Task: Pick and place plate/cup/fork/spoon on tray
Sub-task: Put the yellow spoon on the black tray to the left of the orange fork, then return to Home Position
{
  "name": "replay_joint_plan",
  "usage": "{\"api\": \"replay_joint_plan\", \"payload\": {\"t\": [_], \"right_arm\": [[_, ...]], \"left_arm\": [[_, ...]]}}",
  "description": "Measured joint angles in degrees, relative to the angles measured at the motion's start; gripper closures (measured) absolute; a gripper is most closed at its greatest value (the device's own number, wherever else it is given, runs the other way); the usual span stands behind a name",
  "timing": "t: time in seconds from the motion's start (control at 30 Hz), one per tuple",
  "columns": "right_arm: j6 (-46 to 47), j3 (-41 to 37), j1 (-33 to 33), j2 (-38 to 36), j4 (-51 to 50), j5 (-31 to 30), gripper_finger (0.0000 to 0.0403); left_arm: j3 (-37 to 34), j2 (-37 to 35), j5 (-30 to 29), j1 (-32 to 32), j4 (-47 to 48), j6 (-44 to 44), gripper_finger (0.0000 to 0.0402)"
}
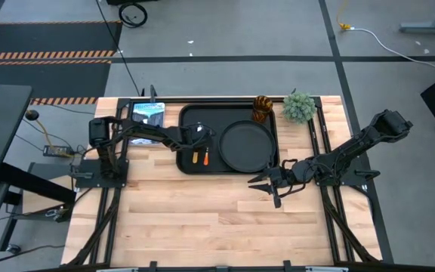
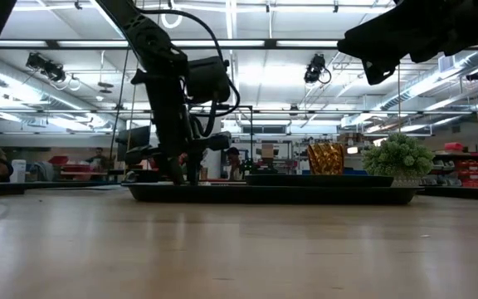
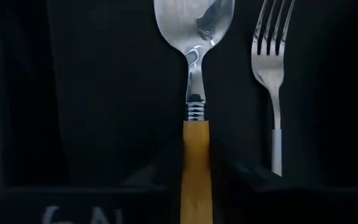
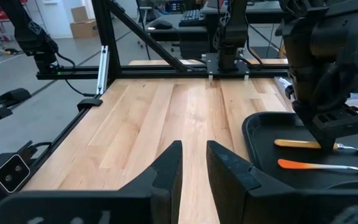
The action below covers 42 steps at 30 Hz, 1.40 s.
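Note:
The black tray (image 1: 191,113) lies at the table's far middle. The black plate (image 1: 245,145) sits on its right half, and the amber cup (image 1: 262,108) stands at its far right corner. The spoon (image 3: 196,74) and the fork (image 3: 273,74) lie side by side on the tray's near left part, handles toward the near edge. My left gripper (image 1: 197,143) is down over the tray, part open just above the spoon's yellow-orange handle. My right gripper (image 4: 193,168) hovers over bare table near the tray's near right corner, open by a narrow gap and empty. My left gripper is over the spoon's yellow-orange handle (image 3: 196,155), a little behind the silver collar, holding nothing. The fingers come from above, pointing down, one on each side of the handle (image 4: 297,144). The spoon lies level along the tray floor; whether it is lifted clear, I cannot tell.
A bushy green plant (image 1: 299,106) stands just right of the cup. A blue-and-white card (image 1: 148,113) lies left of the tray. The fork lies close beside the spoon. Bare wooden table (image 1: 202,219) spreads from the tray to the near edge.

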State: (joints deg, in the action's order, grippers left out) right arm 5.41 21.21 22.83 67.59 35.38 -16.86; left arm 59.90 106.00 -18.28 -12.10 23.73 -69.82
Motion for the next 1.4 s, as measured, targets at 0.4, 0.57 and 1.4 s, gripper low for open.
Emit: {"api": "replay_joint_plan", "payload": {"t": [0.4,0.57,1.4], "right_arm": [[-0.87,-0.02,0.02,-0.32,-2.75,-0.22,0.0323],[-2.31,-0.09,0.11,-3.03,-2.95,0.36,0.0323],[-0.94,-20.85,-21.24,-26.45,11.96,17.97,0.0385]], "left_arm": [[1.31,-4.07,-0.14,1.15,0.51,8.75,0.0249],[1.31,-9.38,0.34,3.86,1.24,14.82,0.0254],[1.29,-16.17,4.01,10.62,-24.30,60.62,0.0259]]}}
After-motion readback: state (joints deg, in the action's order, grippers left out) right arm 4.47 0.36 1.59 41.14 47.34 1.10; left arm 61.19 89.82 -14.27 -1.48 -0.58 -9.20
